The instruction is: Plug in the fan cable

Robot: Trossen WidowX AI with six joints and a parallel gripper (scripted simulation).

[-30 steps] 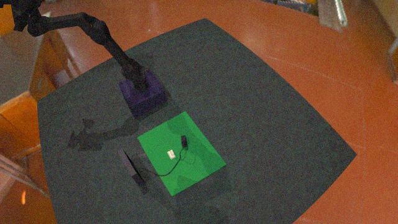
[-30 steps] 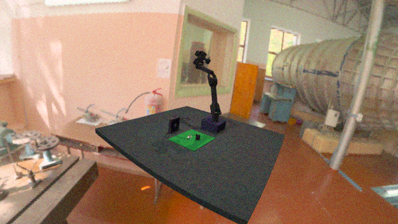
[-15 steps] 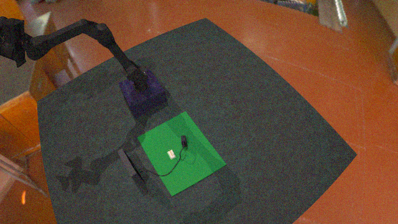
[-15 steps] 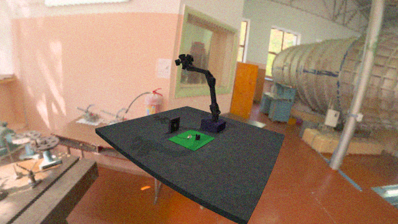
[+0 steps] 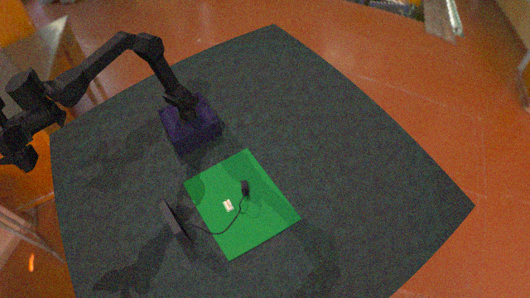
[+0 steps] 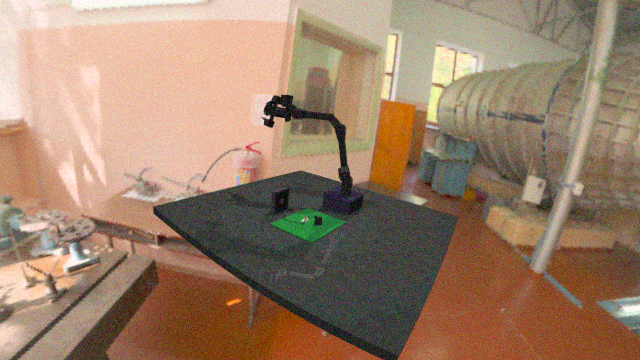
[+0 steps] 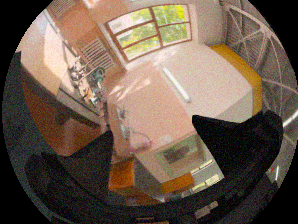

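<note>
The green board point(image 5: 244, 244) point(image 6: 312, 237) lies flat on the dark table. A small white header point(image 5: 228, 205) point(image 6: 304, 220) sits on it. The black plug point(image 5: 245, 188) point(image 6: 318, 220) is apart from the header, on or just above the board, to the header's right; the gap beneath it is too small to tell. A thin black cable point(image 5: 227, 228) curves from it to the fan point(image 5: 173, 218) point(image 6: 280, 200), a dark square standing upright beside the board. My gripper point(image 7: 152, 125) is open and empty, high above the table's far-left side, away from plug and board.
The arm's purple base point(image 5: 195, 130) point(image 6: 343, 201) stands on the table point(image 5: 352, 165) point(image 6: 380, 265) near the board's back edge. The arm reaches from it over the table's left edge. In the wrist view, a window and walls of the room show beyond the fingers.
</note>
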